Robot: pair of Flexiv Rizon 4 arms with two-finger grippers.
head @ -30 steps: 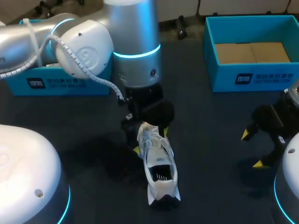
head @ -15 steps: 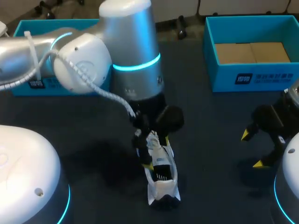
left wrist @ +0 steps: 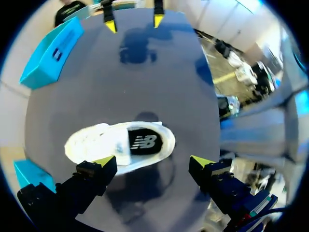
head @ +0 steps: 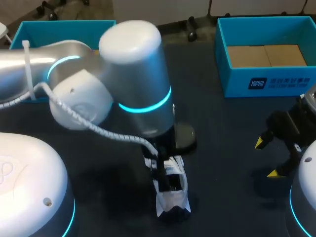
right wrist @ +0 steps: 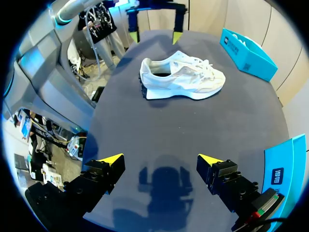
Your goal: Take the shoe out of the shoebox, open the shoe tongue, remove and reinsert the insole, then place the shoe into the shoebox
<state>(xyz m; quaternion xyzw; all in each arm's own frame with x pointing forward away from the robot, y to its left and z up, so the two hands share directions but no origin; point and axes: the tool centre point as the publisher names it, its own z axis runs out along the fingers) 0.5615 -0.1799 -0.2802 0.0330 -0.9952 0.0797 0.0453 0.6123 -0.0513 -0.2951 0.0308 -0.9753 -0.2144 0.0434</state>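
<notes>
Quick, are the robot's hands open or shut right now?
Left gripper: open, above the shoe, holding nothing.
Right gripper: open, empty.

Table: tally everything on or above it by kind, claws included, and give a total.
Blue shoeboxes: 2, left shoebox and right shoebox
White shoes: 2, one on the table and one in the left shoebox
Claws: 2, left claw and right claw
Total: 6

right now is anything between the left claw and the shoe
Nothing visible does. The left claw is open directly above the white shoe, which stands on its sole on the dark table, with only air between them.
</notes>
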